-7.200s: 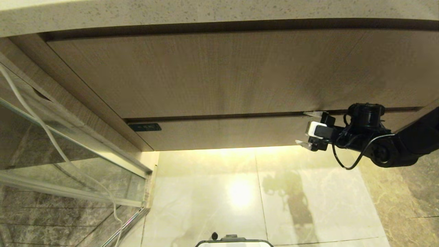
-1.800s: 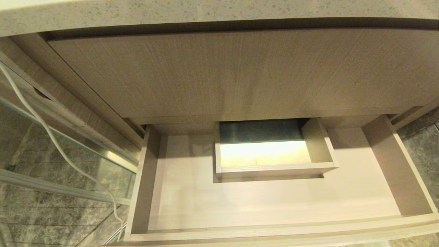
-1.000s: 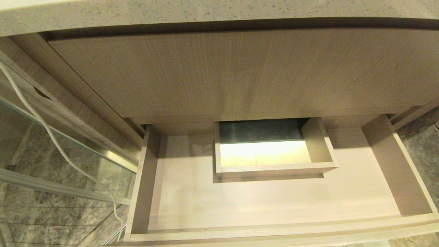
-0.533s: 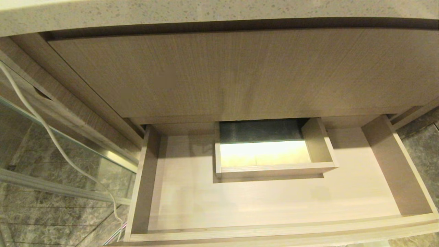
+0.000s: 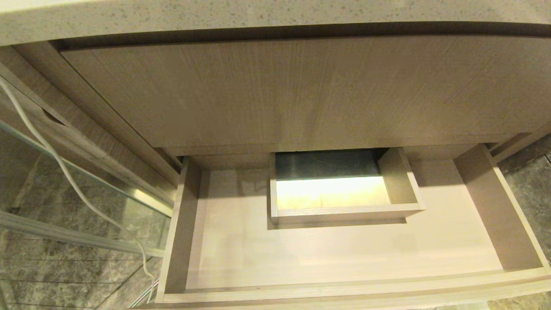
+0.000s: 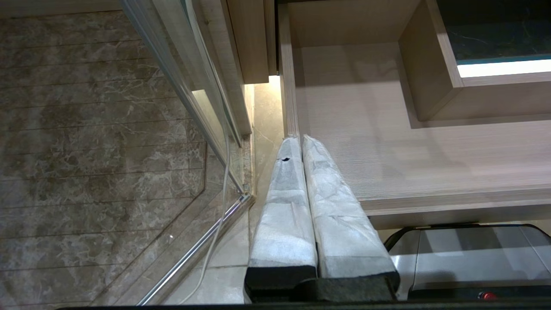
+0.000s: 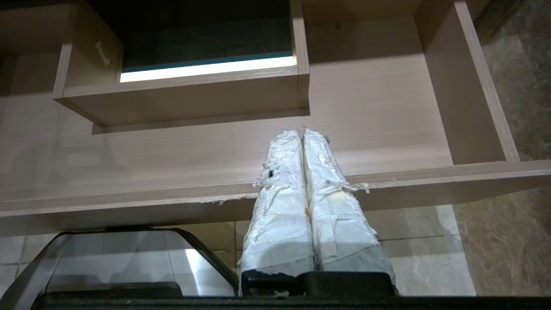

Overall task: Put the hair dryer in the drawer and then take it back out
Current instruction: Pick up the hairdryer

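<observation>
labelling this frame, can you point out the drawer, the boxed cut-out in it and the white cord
drawer [image 5: 344, 254], head view, bare floor of the open drawer.
boxed cut-out [image 5: 344, 212], head view, near wall of the box.
white cord [image 5: 73, 189], head view, middle stretch hanging across the glass panel on the left.
</observation>
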You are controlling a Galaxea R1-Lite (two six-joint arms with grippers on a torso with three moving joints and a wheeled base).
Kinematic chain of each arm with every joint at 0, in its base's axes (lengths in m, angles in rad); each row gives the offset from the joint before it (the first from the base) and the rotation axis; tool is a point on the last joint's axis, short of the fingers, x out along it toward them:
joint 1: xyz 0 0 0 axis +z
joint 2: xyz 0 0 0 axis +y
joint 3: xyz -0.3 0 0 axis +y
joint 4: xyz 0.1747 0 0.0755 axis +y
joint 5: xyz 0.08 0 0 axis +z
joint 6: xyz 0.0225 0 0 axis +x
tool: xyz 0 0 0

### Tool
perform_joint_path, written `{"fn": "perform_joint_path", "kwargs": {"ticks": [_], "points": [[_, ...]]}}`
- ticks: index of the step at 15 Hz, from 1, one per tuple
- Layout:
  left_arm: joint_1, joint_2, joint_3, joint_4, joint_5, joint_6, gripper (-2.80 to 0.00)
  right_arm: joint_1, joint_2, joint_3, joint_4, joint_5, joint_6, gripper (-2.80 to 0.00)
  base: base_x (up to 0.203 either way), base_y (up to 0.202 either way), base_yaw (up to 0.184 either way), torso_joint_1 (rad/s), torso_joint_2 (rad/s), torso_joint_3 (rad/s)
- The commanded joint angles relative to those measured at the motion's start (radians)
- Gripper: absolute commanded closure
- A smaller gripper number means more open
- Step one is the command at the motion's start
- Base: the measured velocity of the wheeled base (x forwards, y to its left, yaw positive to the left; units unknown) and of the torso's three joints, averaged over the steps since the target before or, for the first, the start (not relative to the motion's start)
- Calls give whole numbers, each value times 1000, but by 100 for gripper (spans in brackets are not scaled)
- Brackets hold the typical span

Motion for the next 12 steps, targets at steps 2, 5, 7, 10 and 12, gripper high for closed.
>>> {"fn": "perform_joint_path", "kwargs": {"ticks": [2,5,7,10,12], "points": [[0,0,0,0,0,0,0,0,1,2,0,3,-12,0,0,0,0,0,0,0],[0,0,1,0,0,0,0,0,1,2,1,7,-13,0,0,0,0,0,0,0],[0,0,0,0,0,0,0,0,1,2,1,7,-16,0,0,0,0,0,0,0],[0,0,1,0,0,0,0,0,1,2,2,7,-15,0,0,0,0,0,0,0],[0,-1,0,1,0,0,0,0,1,2,1,7,-16,0,0,0,0,0,0,0]]}}
